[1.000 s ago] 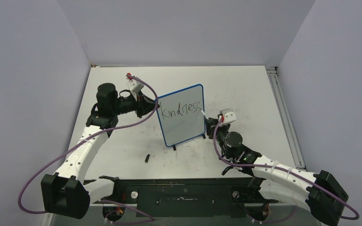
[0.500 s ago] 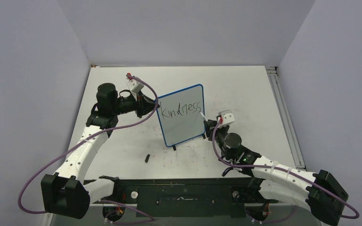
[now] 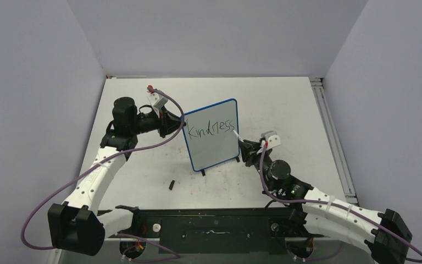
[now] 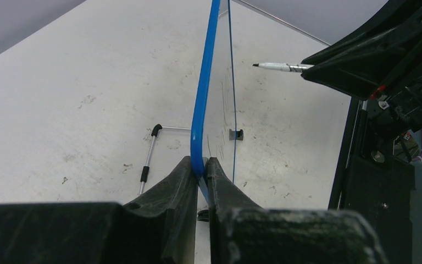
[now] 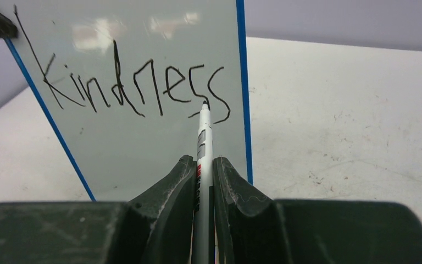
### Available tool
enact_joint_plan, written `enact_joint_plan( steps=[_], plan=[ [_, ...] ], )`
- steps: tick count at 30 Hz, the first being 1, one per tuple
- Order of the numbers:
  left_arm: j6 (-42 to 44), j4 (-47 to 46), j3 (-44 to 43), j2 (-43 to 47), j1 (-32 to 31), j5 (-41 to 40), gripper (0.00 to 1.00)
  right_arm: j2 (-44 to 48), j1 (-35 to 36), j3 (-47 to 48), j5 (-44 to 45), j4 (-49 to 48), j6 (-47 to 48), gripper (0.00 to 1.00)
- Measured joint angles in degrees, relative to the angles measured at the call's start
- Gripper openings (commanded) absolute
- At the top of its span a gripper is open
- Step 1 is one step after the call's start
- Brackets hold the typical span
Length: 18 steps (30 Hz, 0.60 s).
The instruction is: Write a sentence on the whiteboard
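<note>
At the far left a plain pale grey wall (image 3: pixel 33 82) closes the room, and the same grey is at the back and at the right. My left gripper (image 4: pixel 200 165) has its two black fingers clamped on the left edge of the small white whiteboard (image 3: pixel 211 155) with a thin blue frame. The board stands upright near the middle of the white table top (image 3: pixel 296 104), which is scuffed and shows dark marks. A small black piece (image 3: pixel 172 185) lies on the table in front of the board, apart from it. The black handwritten sentence (image 5: pixel 126 91) reads only "kindness", in one line near the top of the board. My right gripper (image 5: pixel 203 170) is closed tightly on a slim white marker pen (image 5: pixel 204 129). Its black tip points at the last letters, near the board but not touching it. A grey metal rail (image 3: pixel 329 126) runs along the right edge of the table.
</note>
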<state>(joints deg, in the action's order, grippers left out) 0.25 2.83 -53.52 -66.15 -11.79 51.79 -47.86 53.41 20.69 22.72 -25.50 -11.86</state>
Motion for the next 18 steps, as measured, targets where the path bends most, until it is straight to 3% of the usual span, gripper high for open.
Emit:
enact_joint_plan(
  steps=[6,18],
  plan=[
    [0.02,0.02,0.0,0.02,0.0,0.11,0.0,3.69,1.27,0.0,-1.66,0.28,-0.76,0.05],
    [0.04,0.07,0.0,0.02,0.0,0.13,0.0,-10.32,12.26,0.57,-2.75,-1.66,0.72,0.05]
  ],
)
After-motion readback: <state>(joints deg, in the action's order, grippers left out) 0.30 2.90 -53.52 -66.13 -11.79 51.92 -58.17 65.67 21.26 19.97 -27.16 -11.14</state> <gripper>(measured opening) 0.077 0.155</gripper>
